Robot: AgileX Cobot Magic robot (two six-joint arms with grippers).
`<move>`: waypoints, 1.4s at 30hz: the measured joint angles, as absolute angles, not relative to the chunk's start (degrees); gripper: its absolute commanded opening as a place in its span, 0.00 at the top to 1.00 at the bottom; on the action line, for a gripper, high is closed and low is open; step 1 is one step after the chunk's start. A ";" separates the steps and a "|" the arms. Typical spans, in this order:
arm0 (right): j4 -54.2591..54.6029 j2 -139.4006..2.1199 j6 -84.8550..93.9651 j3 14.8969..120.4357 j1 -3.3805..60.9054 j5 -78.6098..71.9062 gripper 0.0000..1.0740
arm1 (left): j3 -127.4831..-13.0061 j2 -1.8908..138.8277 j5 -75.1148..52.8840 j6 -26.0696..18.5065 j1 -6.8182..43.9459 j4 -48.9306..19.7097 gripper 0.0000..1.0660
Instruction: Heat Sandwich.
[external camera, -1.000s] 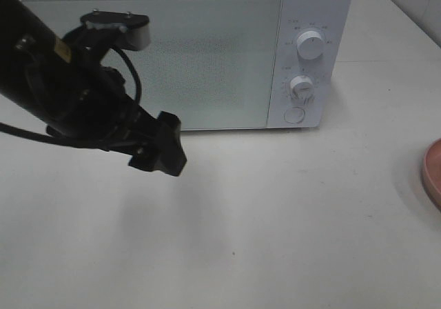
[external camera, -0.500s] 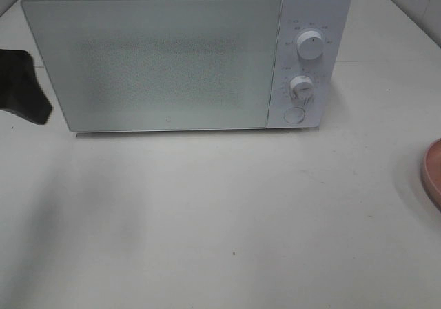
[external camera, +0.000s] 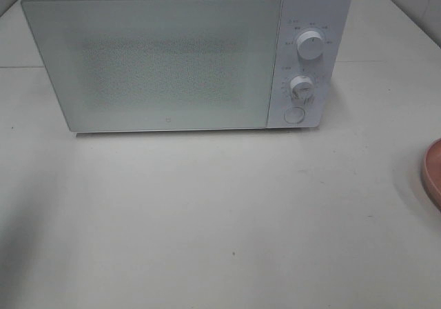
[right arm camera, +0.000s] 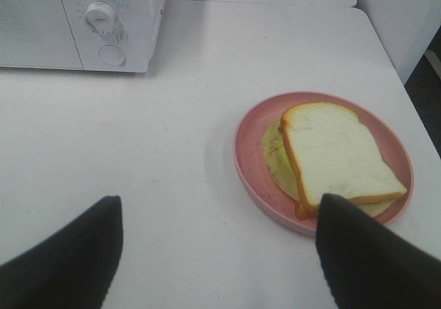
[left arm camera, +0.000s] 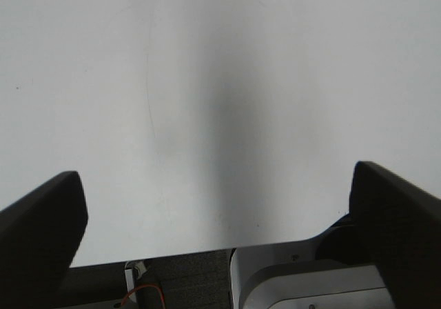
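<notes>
My left pincer (left arm camera: pixel 217 205) stands wide open over bare worktop (left arm camera: pixel 207 81) with nothing between its fingers, and my right pincer (right arm camera: pixel 217 254) is also spread wide and holds nothing. The sandwich (right arm camera: pixel 334 157) lies on the pink plate (right arm camera: pixel 251 171), well apart from the microwave (external camera: pixel 172 54) on its dial side, and my right pincer hangs just beside that plate. The microwave's door (external camera: pixel 155 61) is closed, its two dials (external camera: pixel 311 45) and round button (external camera: pixel 295 114) beside the door.
</notes>
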State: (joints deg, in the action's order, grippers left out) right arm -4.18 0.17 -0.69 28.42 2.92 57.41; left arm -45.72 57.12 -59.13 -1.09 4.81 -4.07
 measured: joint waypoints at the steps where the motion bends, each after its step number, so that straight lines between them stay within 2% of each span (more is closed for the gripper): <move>1: -4.18 0.17 -0.69 28.42 2.92 57.41 0.30 | -45.72 57.12 -59.13 -1.09 4.81 -4.07 0.07; 5: -4.18 0.17 -0.69 28.42 2.92 57.41 0.30 | -38.16 47.61 -59.30 -1.09 4.58 -4.07 0.07; 14: -4.18 0.17 -0.69 28.42 2.92 57.41 0.30 | -30.71 33.46 -60.73 -0.97 4.64 -4.07 0.08; 42: -4.18 0.17 -0.69 28.42 2.92 57.41 0.30 | -29.74 0.52 -61.54 -0.92 4.64 -4.18 0.08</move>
State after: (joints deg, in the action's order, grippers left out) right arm -4.18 0.17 -0.69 28.42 2.92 57.41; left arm -29.74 0.52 -61.54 -0.92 4.64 -4.18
